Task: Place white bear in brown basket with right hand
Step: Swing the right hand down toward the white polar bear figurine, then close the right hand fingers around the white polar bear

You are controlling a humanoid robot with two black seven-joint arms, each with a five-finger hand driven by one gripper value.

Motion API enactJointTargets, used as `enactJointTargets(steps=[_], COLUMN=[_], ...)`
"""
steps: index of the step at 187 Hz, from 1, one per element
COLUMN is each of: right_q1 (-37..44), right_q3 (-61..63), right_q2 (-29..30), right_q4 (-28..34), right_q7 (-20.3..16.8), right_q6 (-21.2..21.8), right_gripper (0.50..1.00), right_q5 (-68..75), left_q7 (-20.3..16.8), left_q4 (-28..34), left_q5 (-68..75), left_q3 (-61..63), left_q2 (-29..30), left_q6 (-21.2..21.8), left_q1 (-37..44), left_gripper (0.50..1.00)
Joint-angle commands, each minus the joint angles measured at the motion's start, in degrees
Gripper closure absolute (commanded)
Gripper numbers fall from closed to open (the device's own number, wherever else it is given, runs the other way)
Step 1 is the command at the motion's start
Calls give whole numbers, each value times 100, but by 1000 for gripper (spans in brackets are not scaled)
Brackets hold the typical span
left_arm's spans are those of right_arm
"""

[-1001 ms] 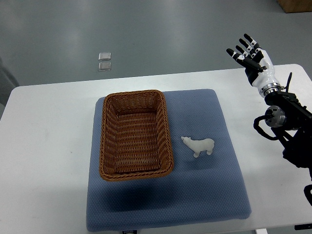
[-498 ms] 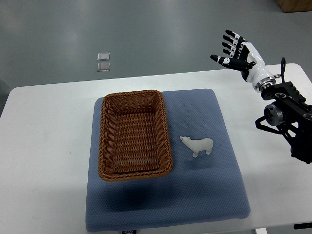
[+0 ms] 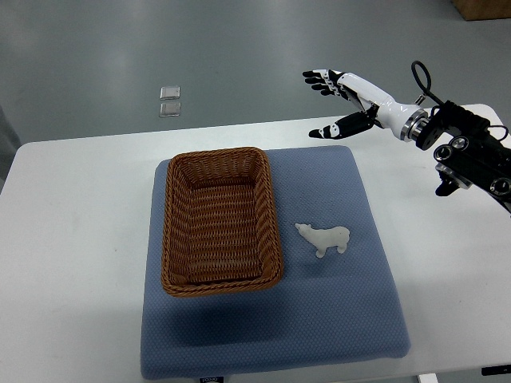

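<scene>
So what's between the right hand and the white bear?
Top view: only a strip of white table and bare blue mat between the open right hand and the white bear.

No text, brand, number or sign can be read. A small dark tag (image 3: pixel 209 380) sits on the blue mat (image 3: pixel 319 319) edge at six o'clock, and its light print is too small to make out.

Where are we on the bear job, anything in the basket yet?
Nothing placed yet: the brown basket is empty and the white bear stands on the blue mat to the basket's right. The right robot hand is open, above the table's far edge. Reach, grasp and drop remain.
</scene>
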Motion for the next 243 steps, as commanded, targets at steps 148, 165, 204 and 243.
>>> enactJointTargets(steps=[148, 165, 204, 243], right_q1=[1196, 1020, 555, 273], right_q3=[-1802, -1785, -1723, -1644], right_q2=[-1297, -1297, -1324, -1491], right_q4=[2168, 2150, 1957, 2018], right_q7=[-93, -111, -295, -295], right_q6=[1878, 1808, 1571, 1456], right_gripper=[581, 581, 583, 583], right_q5=[-1907, -1916, -1775, -1257], left_q7=[0, 0, 0, 0], left_q4=[-6, 2, -6, -6], left_q5=[2, 2, 2, 2], left_q3=[0, 0, -9, -9], left_q2=[0, 0, 0, 0], left_q6=[1, 1, 1, 1], left_q1=[0, 0, 0, 0], left_gripper=[500, 500, 500, 500])
